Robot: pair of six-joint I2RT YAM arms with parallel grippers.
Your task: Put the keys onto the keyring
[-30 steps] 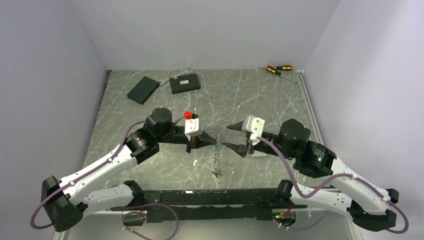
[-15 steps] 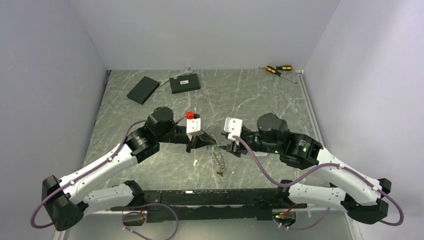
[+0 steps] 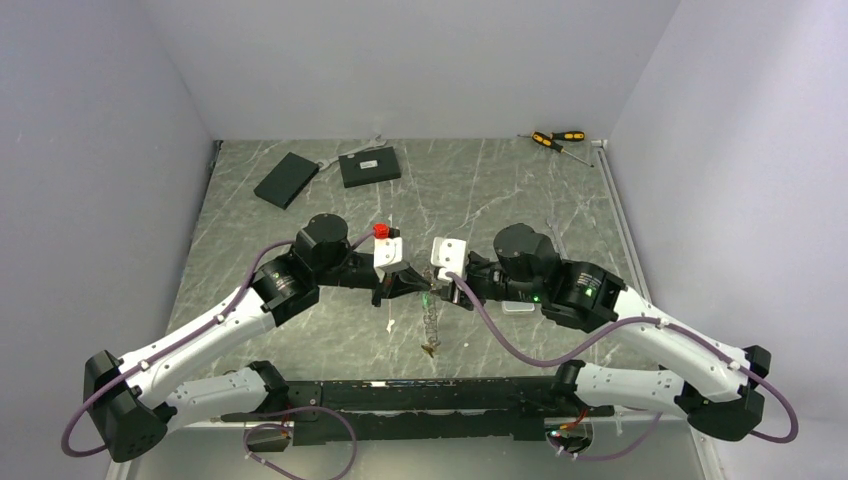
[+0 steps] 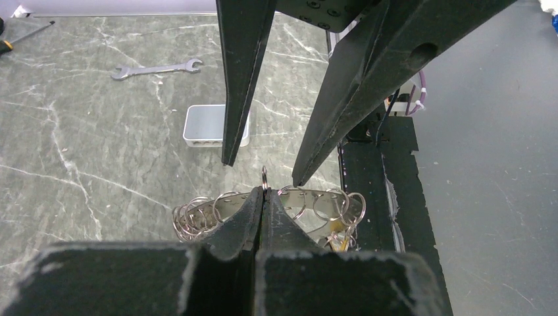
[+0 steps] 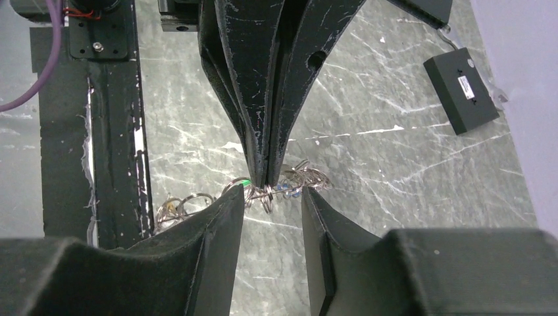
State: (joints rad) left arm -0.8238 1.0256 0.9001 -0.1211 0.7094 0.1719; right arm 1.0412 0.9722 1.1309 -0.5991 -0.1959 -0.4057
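Worktop (image 3: 480, 190): stone-look slab, grey-green with white veins, smooth with a low sheen. Keyring (image 4: 326, 205): thin bright wire loops, polished silvery metal. Left hand (image 4: 262, 196) and right hand (image 5: 271, 194): matt black plastic, edges scuffed and scratched pale. Spanner (image 4: 156, 68): bare silvery metal, satin finish. Small box (image 4: 216, 125): smooth white plastic. Flat box (image 5: 460, 89): matt black casing with a white label.

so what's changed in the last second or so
The open right fingers swept left to the left fingers and now straddle their tip and the keyring they pinch. Nothing was grabbed or released. The left fingers stayed shut on the keyring, and the black boxes and screwdrivers have not moved.
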